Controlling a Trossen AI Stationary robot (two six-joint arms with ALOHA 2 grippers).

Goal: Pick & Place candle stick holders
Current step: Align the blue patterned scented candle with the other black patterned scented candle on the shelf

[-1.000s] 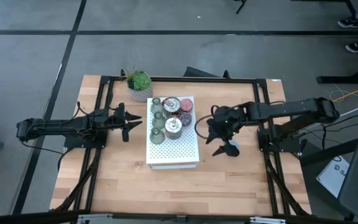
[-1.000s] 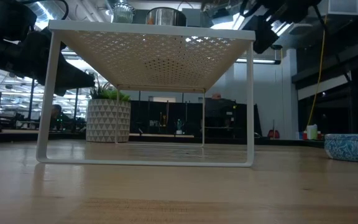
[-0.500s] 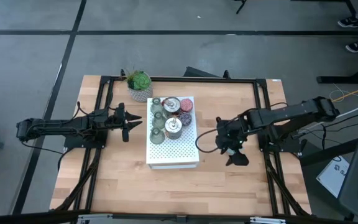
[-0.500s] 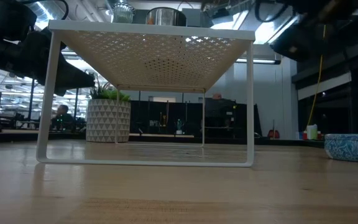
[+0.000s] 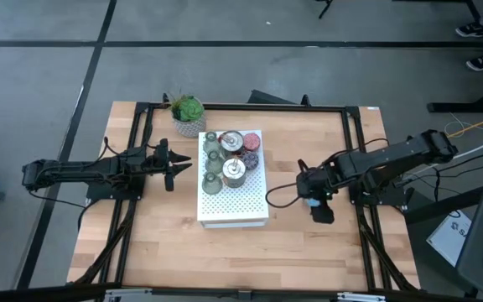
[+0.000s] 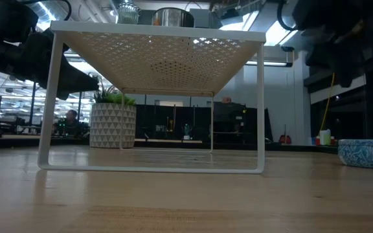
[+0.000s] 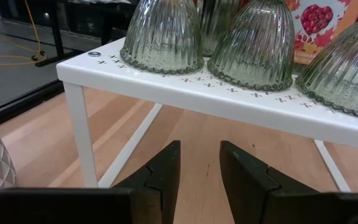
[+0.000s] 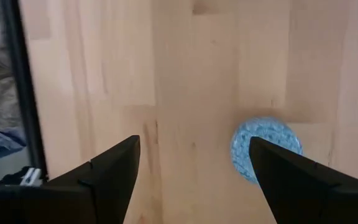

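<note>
Wooden table (image 5: pixel 225 252) under a black frame, both arms reaching in from 9 and 3 o'clock. At centre, a white perforated rack (image 5: pixel 233 205) on thin legs, seen from table height in the low view (image 6: pixel 157 61) with open space beneath. Crowded on the rack's 12 o'clock half: 3 olive-green ribbed glass holders (image 5: pixel 211 164) along the 9 o'clock edge, close-up in the left wrist view (image 7: pixel 165 34), bases flat on the perforated top; 2 round silvery metal holders (image 5: pixel 234 169) beside them; a pink holder (image 5: pixel 251 141) and a purple holder (image 5: pixel 250 160) toward the 3 o'clock edge. Potted green plant (image 5: pixel 189 113) in a patterned white pot off the rack's 11 o'clock corner.

Left gripper (image 5: pixel 174 164) at 9 o'clock of the rack, level with its legs, fingers (image 7: pixel 166 168) a narrow gap apart, pinching nothing. Right gripper (image 5: pixel 317 201) at 3 o'clock of the rack, above bare table, jaws spread wide and empty. Blue holder (image 8: pixel 266 148) alone on the wood just beside one right finger, not between the 2; same holder at the 3 o'clock edge in the low view (image 6: pixel 366 153).
</note>
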